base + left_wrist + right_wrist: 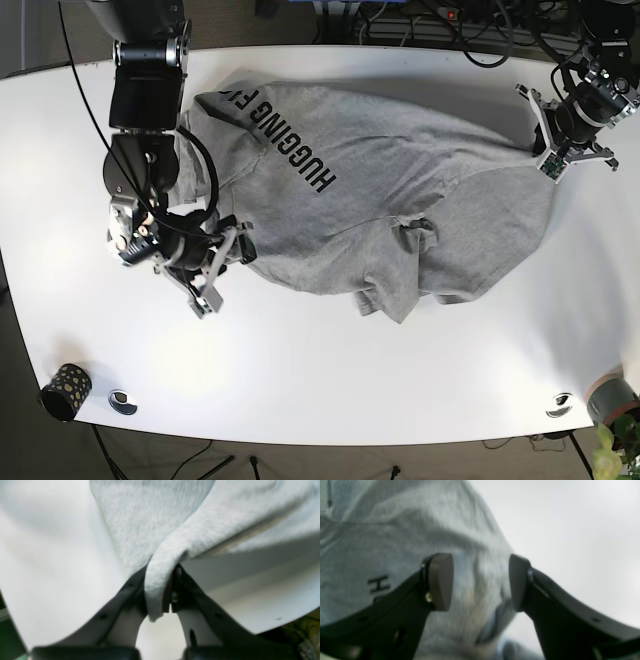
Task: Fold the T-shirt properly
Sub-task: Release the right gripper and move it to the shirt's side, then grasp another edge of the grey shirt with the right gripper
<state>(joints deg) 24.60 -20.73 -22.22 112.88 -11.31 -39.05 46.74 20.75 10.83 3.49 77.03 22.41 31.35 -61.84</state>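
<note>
A grey T-shirt (400, 170) with black lettering lies crumpled and partly bunched on the white table (300, 370). My left gripper (540, 142) is at the shirt's far right edge; in the left wrist view this gripper (172, 585) is shut on a fold of the grey T-shirt (150, 517), pulled up off the table. My right gripper (228, 270) sits at the shirt's left edge. In the right wrist view, the gripper (480, 582) stands open, with rumpled T-shirt (382, 542) fabric lying below and between its pads (441, 580).
A dark dotted cup (65, 390) and a small round cap (123, 402) sit at the front left corner. Another cap (560, 405) and a grey cup (612, 398) are at the front right. Cables (440, 25) run along the back edge.
</note>
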